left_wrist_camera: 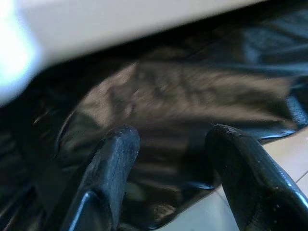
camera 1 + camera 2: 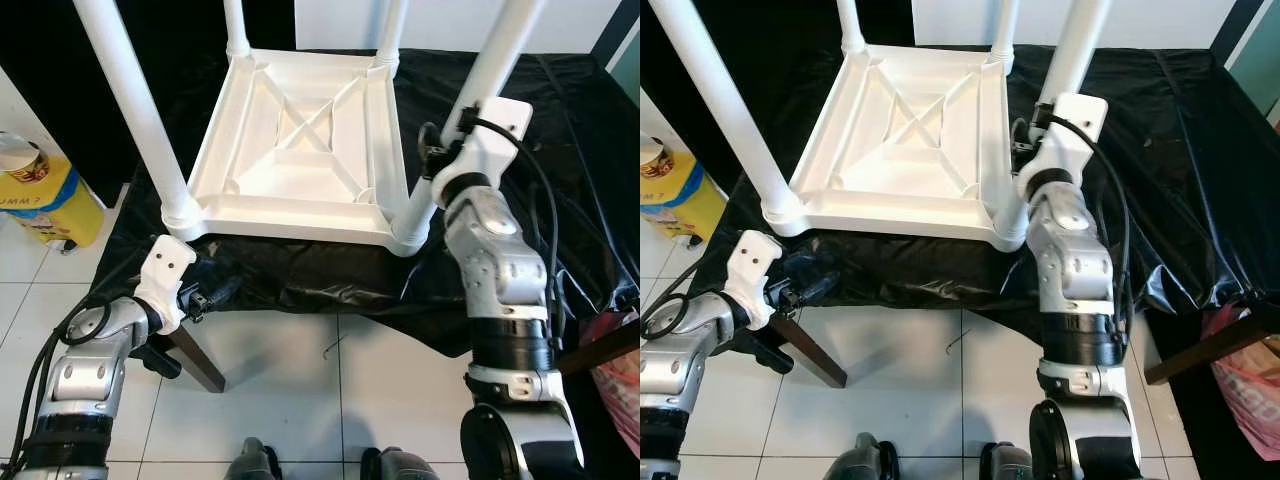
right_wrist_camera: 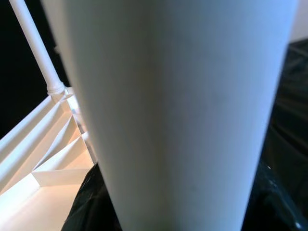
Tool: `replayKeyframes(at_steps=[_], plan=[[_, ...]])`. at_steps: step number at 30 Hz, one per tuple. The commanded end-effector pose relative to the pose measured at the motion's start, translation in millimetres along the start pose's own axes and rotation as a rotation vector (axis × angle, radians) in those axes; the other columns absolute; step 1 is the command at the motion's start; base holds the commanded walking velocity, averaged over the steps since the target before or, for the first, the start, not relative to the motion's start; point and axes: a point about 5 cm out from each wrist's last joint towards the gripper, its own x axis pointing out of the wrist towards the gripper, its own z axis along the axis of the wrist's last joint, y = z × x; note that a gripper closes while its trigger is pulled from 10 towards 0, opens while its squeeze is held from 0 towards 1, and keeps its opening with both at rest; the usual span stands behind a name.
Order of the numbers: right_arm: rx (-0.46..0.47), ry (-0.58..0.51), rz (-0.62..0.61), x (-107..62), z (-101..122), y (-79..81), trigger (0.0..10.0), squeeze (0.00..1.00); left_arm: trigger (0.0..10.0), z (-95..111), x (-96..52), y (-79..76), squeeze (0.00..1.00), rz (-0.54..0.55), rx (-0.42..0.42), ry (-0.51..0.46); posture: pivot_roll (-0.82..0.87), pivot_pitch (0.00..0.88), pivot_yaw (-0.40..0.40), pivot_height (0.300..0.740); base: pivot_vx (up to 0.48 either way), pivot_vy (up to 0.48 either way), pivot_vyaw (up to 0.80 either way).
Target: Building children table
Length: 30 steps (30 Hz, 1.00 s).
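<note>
A white plastic children's table (image 2: 300, 150) lies upside down on a black sheet (image 2: 300, 275), its legs pointing up. My right gripper (image 2: 433, 150) is at the near right leg (image 2: 485, 75), about halfway up, and looks shut on it; that leg (image 3: 183, 115) stands right before the right wrist camera. My left gripper (image 2: 215, 295) is low, just below the table's near left corner (image 2: 182, 215). Its two black fingers (image 1: 108, 173) are open over the hanging black sheet (image 1: 183, 96), with nothing between them.
A brown wooden leg (image 2: 195, 360) of the covered furniture slants down to the white tiled floor (image 2: 340, 380) beside my left arm. A yellow container (image 2: 45, 190) stands at the left. A pink bag (image 2: 615, 375) sits at the right edge.
</note>
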Motion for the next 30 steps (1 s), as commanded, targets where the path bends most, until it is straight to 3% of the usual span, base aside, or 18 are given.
replayKeyframes(at_steps=[1, 4, 7, 11, 13, 14, 16, 19, 22, 23, 24, 25, 26, 27, 28, 30], plan=[[0.148, 0.07, -0.036, -4.6, -12.8, -8.7, 10.0, 0.0, 10.0, -5.7, 0.9, 2.6, 0.0, 0.023, 0.002, 0.044, -0.04, 0.148, 0.015, 0.74, 0.0, 0.0, 0.0], [0.244, 0.102, -0.033, -13.7, -14.9, -15.8, 10.0, 0.0, 10.0, -9.9, 8.7, 21.2, 0.0, 0.136, 0.003, 0.095, -0.05, 0.153, 0.024, 0.74, 0.0, 0.0, 0.0], [0.263, 0.109, -0.032, -16.1, -15.3, -18.1, 10.0, 0.0, 10.0, -10.5, 10.7, 26.2, 0.0, 0.167, -0.004, 0.106, -0.05, 0.153, 0.024, 0.74, 0.0, 0.0, 0.0], [0.36, 0.129, -0.041, -25.1, -19.0, -28.0, 10.0, 0.0, 10.0, -8.1, 20.4, 48.8, 0.0, 0.305, -0.026, 0.134, -0.06, 0.158, 0.037, 0.74, 0.0, 0.0, 0.0], [0.425, 0.148, -0.036, -31.7, -23.1, -33.1, 10.0, 0.0, 10.0, 1.5, 28.5, 62.8, 0.0, 0.411, -0.078, 0.096, -0.06, 0.16, 0.042, 0.74, 0.0, 0.0, 0.0], [0.425, 0.148, -0.036, -31.7, -23.1, -33.1, 10.0, 0.0, 10.0, 1.5, 28.5, 62.8, 0.0, 0.411, -0.078, 0.096, -0.06, 0.16, 0.042, 0.74, 0.0, 0.0, 0.0], [0.465, 0.162, -0.03, -36.7, -26.7, -36.5, 10.0, 0.0, 10.0, 12.1, 35.7, 72.0, 0.0, 0.483, -0.172, 0.045, -0.06, 0.161, 0.045, 0.74, 0.0, 0.0, 0.0], [0.52, 0.181, -0.032, -41.3, -33.2, -40.8, 10.0, 0.0, 10.0, 23.8, 41.6, 79.7, 0.0, 0.559, -0.243, 0.002, -0.06, 0.163, 0.047, 0.74, 0.0, 0.0, 0.0], [0.554, 0.198, -0.033, -45.5, -37.9, -45.0, 10.0, 0.0, 10.0, 33.4, 46.5, 83.7, 0.0, 0.599, -0.264, -0.021, -0.07, 0.163, 0.048, 0.74, 0.0, 0.0, 0.0], [0.578, 0.209, -0.04, -48.3, -43.7, -49.5, 10.0, 0.0, 10.0, 53.9, 54.3, 83.9, 0.0, 0.592, -0.289, -0.091, -0.08, 0.166, 0.047, 0.74, 0.0, 0.0, 0.0], [0.578, 0.209, -0.04, -48.3, -43.7, -49.5, 10.0, 0.0, 10.0, 53.9, 54.3, 83.9, 0.0, 0.592, -0.289, -0.091, -0.08, 0.166, 0.047, 0.74, 0.0, 0.0, 0.0], [0.596, 0.217, -0.045, -50.5, -47.9, -52.9, 10.0, 0.0, 10.0, 69.4, 59.5, 83.6, 0.0, 0.584, -0.307, -0.143, -0.08, 0.166, 0.047, 0.74, 0.0, 0.0, 0.0], [0.596, 0.217, -0.045, -50.5, -47.9, -52.9, 10.0, 0.0, 10.0, 69.4, 59.5, 83.6, 0.0, 0.584, -0.307, -0.143, -0.08, 0.166, 0.047, 0.74, 0.0, 0.0, 0.0], [0.611, 0.225, -0.045, -53.6, -52.8, -56.7, 10.0, 0.0, 10.0, 87.6, 65.2, 82.6, 0.0, 0.573, -0.321, -0.199, -0.08, 0.166, 0.045, 0.74, 0.0, 0.0, 0.0], [0.611, 0.225, -0.045, -53.6, -52.8, -56.7, 10.0, 0.0, 10.0, 87.6, 65.2, 82.6, 0.0, 0.573, -0.321, -0.199, -0.08, 0.166, 0.045, 0.74, 0.0, 0.0, 0.0], [0.647, 0.24, -0.061, -58.6, -63.0, -63.9, 10.0, 0.0, 10.0, 122.3, 74.3, 78.2, 0.0, 0.534, -0.367, -0.309, -0.07, 0.166, 0.044, 0.74, 0.0, 0.0, 0.0]])
